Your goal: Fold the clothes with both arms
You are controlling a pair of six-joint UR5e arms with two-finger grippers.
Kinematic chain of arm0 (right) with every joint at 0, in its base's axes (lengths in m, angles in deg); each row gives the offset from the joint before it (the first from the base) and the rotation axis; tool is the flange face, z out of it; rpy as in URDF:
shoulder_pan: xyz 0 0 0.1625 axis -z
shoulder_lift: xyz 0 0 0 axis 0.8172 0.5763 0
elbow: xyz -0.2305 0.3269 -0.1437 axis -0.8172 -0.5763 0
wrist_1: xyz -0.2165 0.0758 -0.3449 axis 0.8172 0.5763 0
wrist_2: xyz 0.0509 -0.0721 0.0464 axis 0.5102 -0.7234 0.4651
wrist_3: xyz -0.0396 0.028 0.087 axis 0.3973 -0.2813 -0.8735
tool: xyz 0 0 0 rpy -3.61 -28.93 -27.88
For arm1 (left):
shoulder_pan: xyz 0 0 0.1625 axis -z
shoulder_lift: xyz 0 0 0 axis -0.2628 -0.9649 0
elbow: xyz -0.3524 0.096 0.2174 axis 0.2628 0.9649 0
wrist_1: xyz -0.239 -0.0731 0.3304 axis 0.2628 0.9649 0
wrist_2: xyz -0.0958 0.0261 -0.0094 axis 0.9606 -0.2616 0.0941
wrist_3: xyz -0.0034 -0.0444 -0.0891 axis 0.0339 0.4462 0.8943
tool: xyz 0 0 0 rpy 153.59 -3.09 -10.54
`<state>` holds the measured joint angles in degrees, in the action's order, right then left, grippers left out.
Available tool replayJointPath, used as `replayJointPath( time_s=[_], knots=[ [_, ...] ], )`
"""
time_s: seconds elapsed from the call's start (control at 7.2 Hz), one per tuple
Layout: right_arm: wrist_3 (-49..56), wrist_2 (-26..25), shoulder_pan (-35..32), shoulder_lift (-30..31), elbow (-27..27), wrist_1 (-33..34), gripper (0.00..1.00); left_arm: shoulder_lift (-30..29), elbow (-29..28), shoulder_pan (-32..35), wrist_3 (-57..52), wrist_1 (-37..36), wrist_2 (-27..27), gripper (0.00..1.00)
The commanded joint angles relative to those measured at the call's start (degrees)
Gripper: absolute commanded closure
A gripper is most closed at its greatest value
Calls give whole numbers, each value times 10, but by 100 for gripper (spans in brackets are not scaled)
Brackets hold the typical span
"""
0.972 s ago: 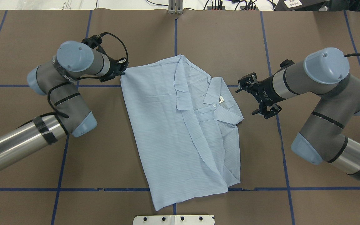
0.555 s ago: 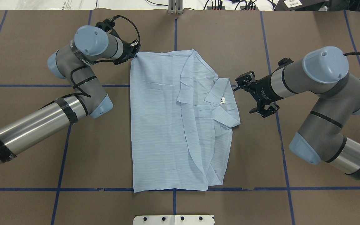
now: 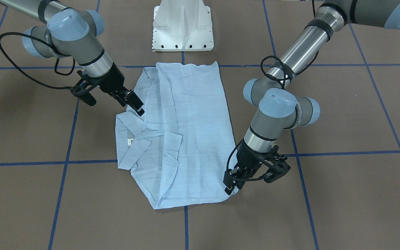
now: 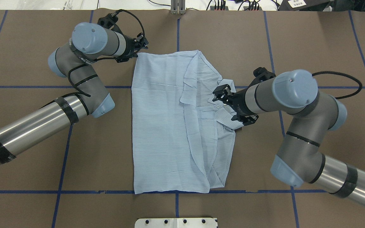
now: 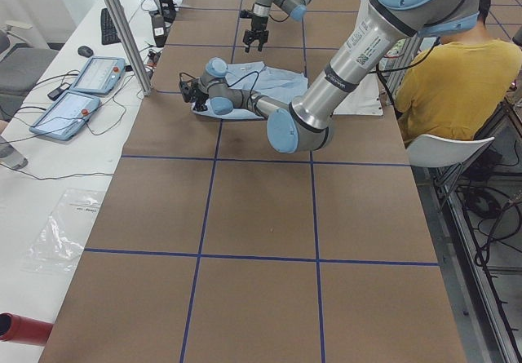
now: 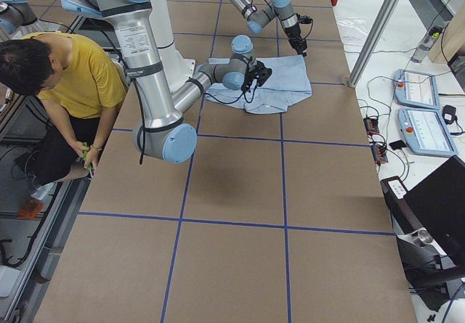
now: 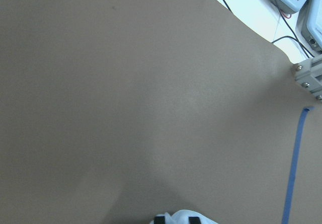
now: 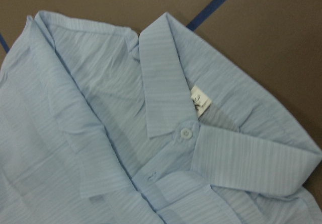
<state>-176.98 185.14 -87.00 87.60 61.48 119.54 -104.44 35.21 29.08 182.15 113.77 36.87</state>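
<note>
The light blue striped shirt [image 4: 160, 126] lies folded lengthwise on the brown table, collar [image 4: 226, 117] on the right side. My left gripper [image 4: 139, 50] is at the shirt's far left corner and is opening to let go of it; it also shows in the front view [image 3: 232, 185]. The left wrist view shows a bit of cloth [image 7: 176, 217] between the fingertips. My right gripper [image 4: 230, 106] is open and hovers over the collar; the front view [image 3: 132, 102] shows it too. The right wrist view looks down on the collar [image 8: 161, 83], a white button [image 8: 185, 133] and the neck tag [image 8: 200, 101].
The white pedestal base [image 3: 182, 27] stands at the table's near edge by the shirt's hem. Blue tape lines [image 4: 62, 158] cross the brown table. A metal post [image 4: 177, 8] stands at the far edge. A person in yellow [image 5: 457, 77] sits beside the robot.
My left gripper has pulled the shirt's corner away and to the right, which swung the shirt straight. My right gripper has moved left from beside the shirt to over the collar.
</note>
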Motion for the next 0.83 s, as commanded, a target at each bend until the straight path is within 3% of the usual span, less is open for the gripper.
replayJointPath(
  time_s=[0.0, 0.14, 0.28, 0.69],
  knots=[
    [96, -120, 106, -49, 2, 124, 0, 44, 61, 7, 3, -2, 25, 34],
    [170, -159, 145, -78, -1, 192, 0, 46, 65, 14, 2, -2, 27, 35],
    [224, -177, 163, -103, -7, 213, 0, 52, 71, 18, 2, -1, 35, 35],
    [414, -180, 179, -105, -2, 295, 0, 70, 93, 56, 1, 3, 92, 35]
  ],
)
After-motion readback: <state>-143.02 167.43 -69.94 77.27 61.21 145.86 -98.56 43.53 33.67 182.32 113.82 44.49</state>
